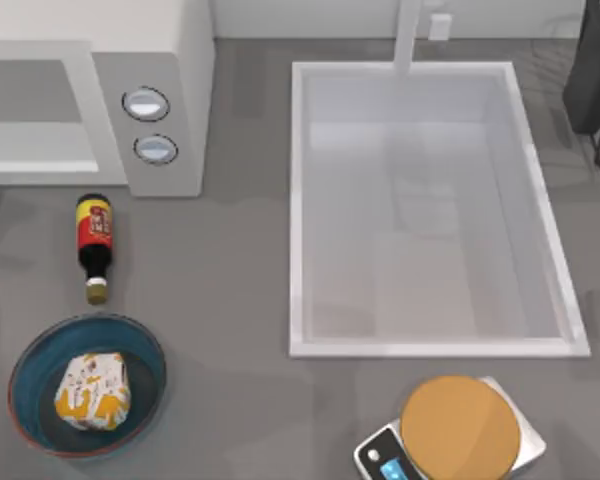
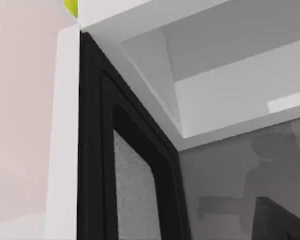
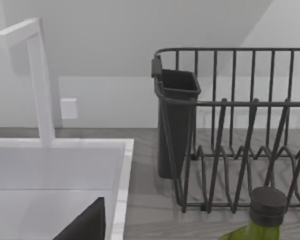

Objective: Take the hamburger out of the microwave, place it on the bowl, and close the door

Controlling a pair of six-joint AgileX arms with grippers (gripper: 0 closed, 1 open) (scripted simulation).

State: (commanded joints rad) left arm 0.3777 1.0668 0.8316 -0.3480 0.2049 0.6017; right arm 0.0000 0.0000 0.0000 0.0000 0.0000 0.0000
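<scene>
The hamburger [image 1: 92, 392], wrapped in white paper with orange and red marks, lies inside the blue bowl [image 1: 145, 365] at the front left of the table. At the back left stands the white microwave [image 1: 160, 90], its grey cavity [image 1: 30, 110] showing and nothing seen in it. In the left wrist view the door [image 2: 135, 190] stands swung open, its dark inner frame and grey mesh window close up beside the cavity [image 2: 230, 100]. A dark piece of my left gripper [image 2: 275, 220] sits near the door's inner side. Over the basin's corner, a dark piece of my right gripper [image 3: 85, 225] shows.
A dark sauce bottle [image 1: 95, 245] lies between microwave and bowl. A big white basin [image 1: 430, 210] with a faucet [image 1: 408, 35] takes the middle right. A scale with a tan disc [image 1: 458, 430] sits at the front. A black dish rack [image 3: 240, 130] and a green bottle [image 3: 262, 215] stand at the far right.
</scene>
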